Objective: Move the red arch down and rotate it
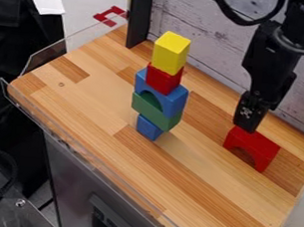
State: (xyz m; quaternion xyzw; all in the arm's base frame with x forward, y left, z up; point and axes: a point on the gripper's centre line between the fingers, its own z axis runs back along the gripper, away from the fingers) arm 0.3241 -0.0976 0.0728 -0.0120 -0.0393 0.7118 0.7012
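From where I'm standing, the solid red arch block (264, 147) is over on the right of the wooden tabletop (195, 189), upright with its opening downward. The black two-finger gripper (246, 127) hangs right at its top, hiding part of the upper edge. Whether the pincer is apart, together or clamped on the arch, I honestly can't tell.

The thing to mind is the tall stack well off to the left. It goes up from a small blue block (148, 128) through a wider green block (156, 115), a blue arch block (173, 101) and a red block (162, 80) to a yellow block (169, 54) on top. Any sideways swing that way would run into it.

Behind the table runs a pale, plank-patterned wall (205, 32), with a dark upright post (140, 14) at the rear edge, and see-through plastic edging (66, 44) stands along the far left side. A black cable (238, 18) loops beside the arm, and a red bracket-like piece (110, 16) sits past the far left edge.
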